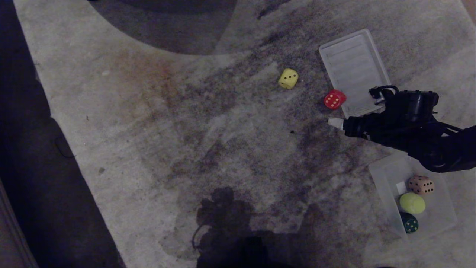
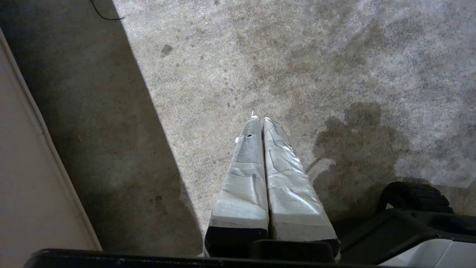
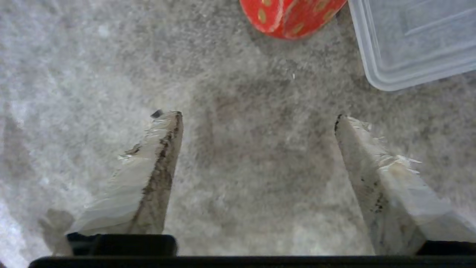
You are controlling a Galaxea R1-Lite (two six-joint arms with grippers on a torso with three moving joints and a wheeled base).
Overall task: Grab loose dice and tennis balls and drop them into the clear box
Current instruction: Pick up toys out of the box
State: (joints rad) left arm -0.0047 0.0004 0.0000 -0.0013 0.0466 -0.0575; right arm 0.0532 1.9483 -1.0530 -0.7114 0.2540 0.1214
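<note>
The right hand [image 3: 256, 115] hovers spread wide and empty over the carpet [image 1: 186, 130]. The red die [image 3: 292, 16] lies just ahead of it, beside the lid [image 3: 416, 41]. The left hand [image 2: 259, 120] is pressed closed.

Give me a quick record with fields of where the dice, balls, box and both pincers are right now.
in box: the clear box holds the tan die, the tennis ball and the dark green die
loose on carpet: red die, beside the lid; yellow die, farther left
right pincer: open, empty, just short of the red die
left pincer: shut, empty, over bare carpet
left to collect: two dice
</note>
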